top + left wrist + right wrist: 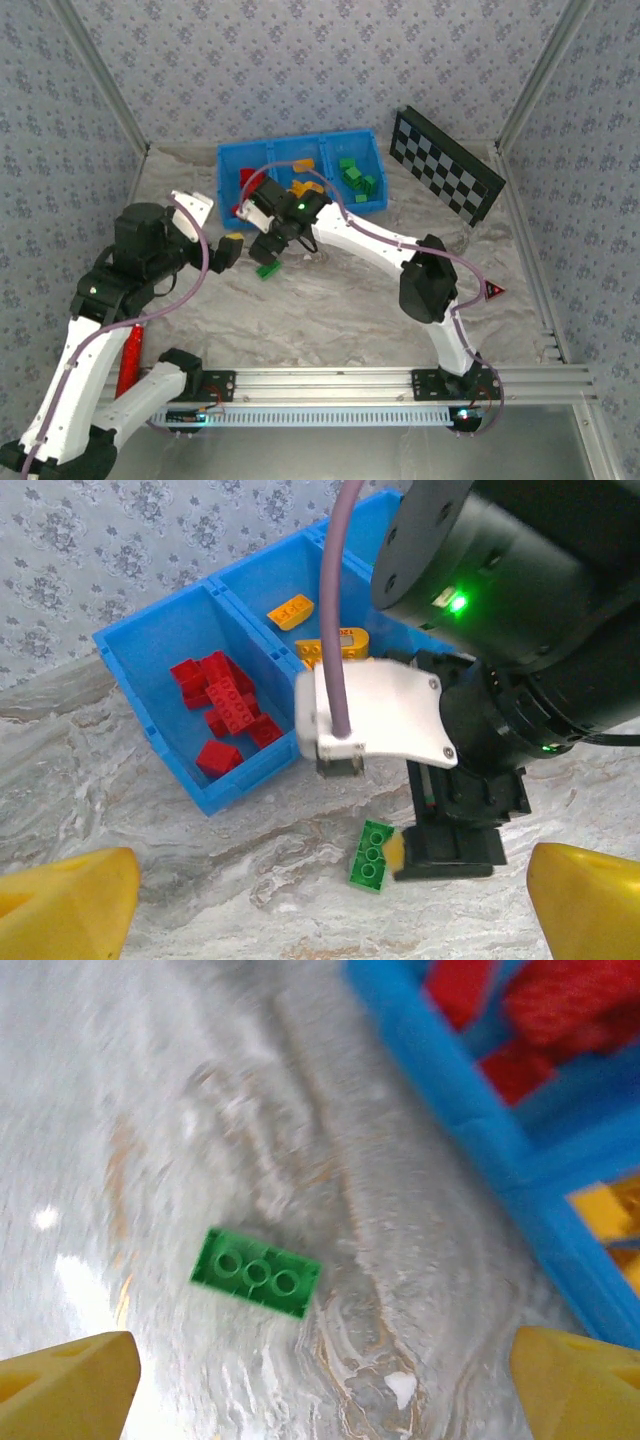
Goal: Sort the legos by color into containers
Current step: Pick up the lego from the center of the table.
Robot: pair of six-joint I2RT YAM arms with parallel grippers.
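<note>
**Right gripper, jaws spread wide and empty, poised over a loose green lego.**

Right wrist: the lego lies flat on the table, just outside the blue tray. Left wrist: the left gripper also gapes, holding nothing. Top: the lego sits in front of the tray. The step appears to be the pick-up. Next: descend, close across it, and carry it to the right-hand green compartment.

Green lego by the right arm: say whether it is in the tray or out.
Out. The green lego lies studs down on the table, apart from the wall of the blue tray.
</note>
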